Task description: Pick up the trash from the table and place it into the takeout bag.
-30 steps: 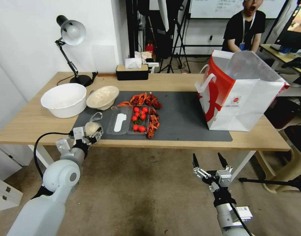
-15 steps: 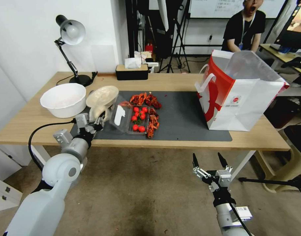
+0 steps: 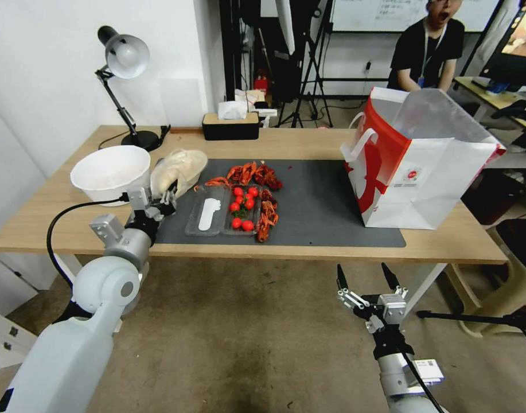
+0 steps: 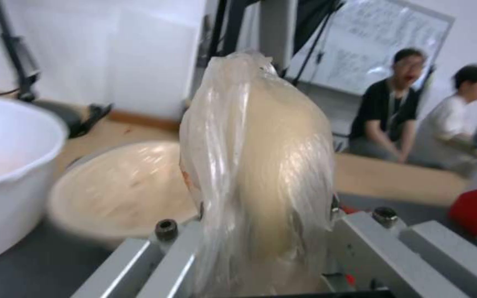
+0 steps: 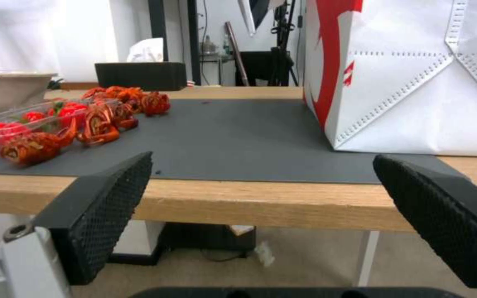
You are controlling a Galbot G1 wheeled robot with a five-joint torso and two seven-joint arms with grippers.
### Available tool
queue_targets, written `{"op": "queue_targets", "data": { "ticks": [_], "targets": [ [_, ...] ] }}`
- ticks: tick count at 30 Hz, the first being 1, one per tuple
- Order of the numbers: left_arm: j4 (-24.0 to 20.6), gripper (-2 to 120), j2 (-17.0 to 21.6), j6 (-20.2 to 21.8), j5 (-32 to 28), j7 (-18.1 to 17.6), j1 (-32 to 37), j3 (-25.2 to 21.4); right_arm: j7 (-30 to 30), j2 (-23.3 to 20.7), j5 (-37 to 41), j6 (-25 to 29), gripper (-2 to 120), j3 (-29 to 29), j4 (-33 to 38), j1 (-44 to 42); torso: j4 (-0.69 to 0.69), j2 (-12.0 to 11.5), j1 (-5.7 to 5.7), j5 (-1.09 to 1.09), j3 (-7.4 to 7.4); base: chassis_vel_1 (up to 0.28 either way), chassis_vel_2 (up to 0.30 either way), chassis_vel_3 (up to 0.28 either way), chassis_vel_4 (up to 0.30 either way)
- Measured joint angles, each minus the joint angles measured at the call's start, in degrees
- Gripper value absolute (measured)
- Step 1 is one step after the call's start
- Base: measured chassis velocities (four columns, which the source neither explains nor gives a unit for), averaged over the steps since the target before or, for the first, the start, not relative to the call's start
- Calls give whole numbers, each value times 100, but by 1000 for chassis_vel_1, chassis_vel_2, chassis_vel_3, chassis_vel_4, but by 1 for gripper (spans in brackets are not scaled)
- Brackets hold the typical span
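My left gripper [image 3: 155, 201] is shut on the clear plastic bag with a beige lump [image 3: 166, 172], held up above the left end of the dark mat [image 3: 320, 201]. In the left wrist view the bag [image 4: 261, 136] stands between the jaws, with the beige shallow bowl [image 4: 117, 190] just behind it. The white and red takeout bag [image 3: 423, 166] stands open on the right of the table [image 3: 308, 140]. In front of the table's front edge my right gripper [image 3: 363, 278] is open and holds nothing; it faces the takeout bag [image 5: 415, 74].
A large white bowl [image 3: 109, 169] sits left of the beige bowl [image 3: 188, 160]. A clear tray [image 3: 208, 212] with cherry tomatoes [image 3: 242, 206] and red crayfish shells [image 3: 254, 172] lies mid-mat. A desk lamp [image 3: 122, 57] and a black tissue box [image 3: 231, 126] stand at the back.
My left gripper has lifted the plastic bag from the mat's near-left corner and carried it up and back toward the beige bowl. The right arm has stayed put.
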Motion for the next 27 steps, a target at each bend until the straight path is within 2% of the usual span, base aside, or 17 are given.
{"op": "queue_targets", "data": {
  "ticks": [2, 5, 7, 9, 16, 21, 27],
  "targets": [
    [-4, 9, 32, -94, -165, 155, -154, 82, 3, -31, -7, -57, 100, -65, 1, 65, 0, 0, 0, 0, 0, 0, 0, 0, 0],
    [-11, 9, 74, -112, -362, 207, -364, 193, 3, -76, -9, -109, 100, -124, -11, 131, 5, 0, 0, 1, 0, 0, 0, 0, 0],
    [-1, 9, 82, -116, -426, 231, -495, 270, 3, -86, -9, -119, 100, -132, -11, 141, 3, 0, 0, 1, 0, 0, 0, 0, 0],
    [83, 9, 89, -140, -602, 343, -918, 523, 4, -102, -9, -141, 100, -132, 0, 143, -1, 0, 0, 1, 0, 0, 0, 0, 0],
    [271, 9, 88, -195, -809, 541, -1575, 986, -13, -80, -24, -160, 100, -151, 14, 159, 2, 0, 1, 2, 0, 0, 0, 0, 0],
    [645, 9, -85, -247, -925, 705, -2331, 1589, -22, 29, -122, -161, 100, -171, 27, 117, 1, 0, 1, 0, 1, 0, 0, 0, 0],
    [970, 9, -337, -272, -961, 750, -2872, 2022, -27, 91, -166, -156, 100, -160, 30, 67, 1, 0, 1, 2, 0, 0, 0, 0, 0]
  ]
}}
